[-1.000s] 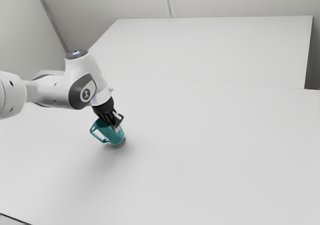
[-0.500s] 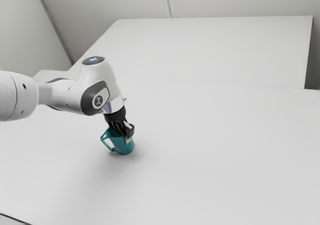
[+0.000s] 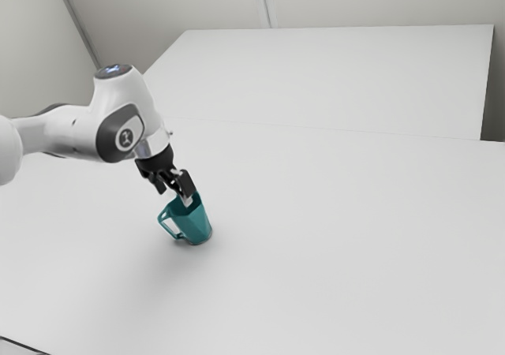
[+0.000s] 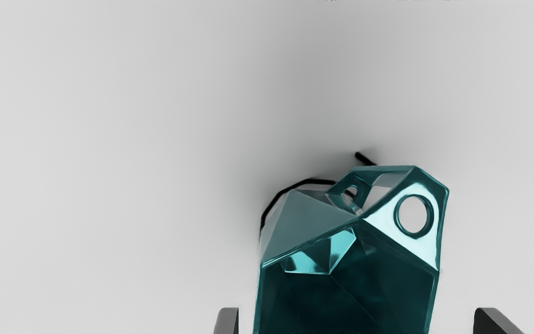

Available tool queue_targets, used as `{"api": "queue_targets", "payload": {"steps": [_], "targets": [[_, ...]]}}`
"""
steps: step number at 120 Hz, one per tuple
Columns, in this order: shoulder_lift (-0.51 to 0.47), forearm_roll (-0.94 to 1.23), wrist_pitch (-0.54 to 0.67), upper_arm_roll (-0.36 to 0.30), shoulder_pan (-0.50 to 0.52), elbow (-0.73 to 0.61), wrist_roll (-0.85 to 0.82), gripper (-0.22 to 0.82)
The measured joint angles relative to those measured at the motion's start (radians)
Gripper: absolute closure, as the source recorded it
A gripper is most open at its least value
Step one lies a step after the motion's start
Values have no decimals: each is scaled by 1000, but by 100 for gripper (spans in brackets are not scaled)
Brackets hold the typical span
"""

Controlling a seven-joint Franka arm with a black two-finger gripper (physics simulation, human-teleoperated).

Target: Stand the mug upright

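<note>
The black gripper (image 3: 173,191) is at the rim of the teal faceted mug (image 3: 194,223), above and toward the exterior view's left. The mug stands on its base on the white table, its handle toward the exterior view's left. In the wrist view the gripper (image 4: 355,321) is open, its fingers wide apart on either side of the mug (image 4: 313,222), with a gap beside each. That view looks into the mug's dark opening; its handle has a round hole. The lower part of the mug runs out of the wrist view.
A wide white table (image 3: 347,244) carries the mug. Behind it lies another flat white surface (image 3: 331,79), with pale walls beyond. A dark edge line crosses the exterior view's lower left corner.
The gripper has let go of the mug and drawn up and back toward the exterior view's left. Earlier, the mug moved toward the exterior view's right and downward with the hand, becoming less tilted.
</note>
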Motion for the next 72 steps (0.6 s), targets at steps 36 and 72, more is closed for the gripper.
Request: {"api": "queue_targets", "payload": {"steps": [36, 72], "targets": [[18, 6, -110, 27, 2, 191, 0, 1], [87, 41, -302, 55, -26, 479, 0, 0]]}}
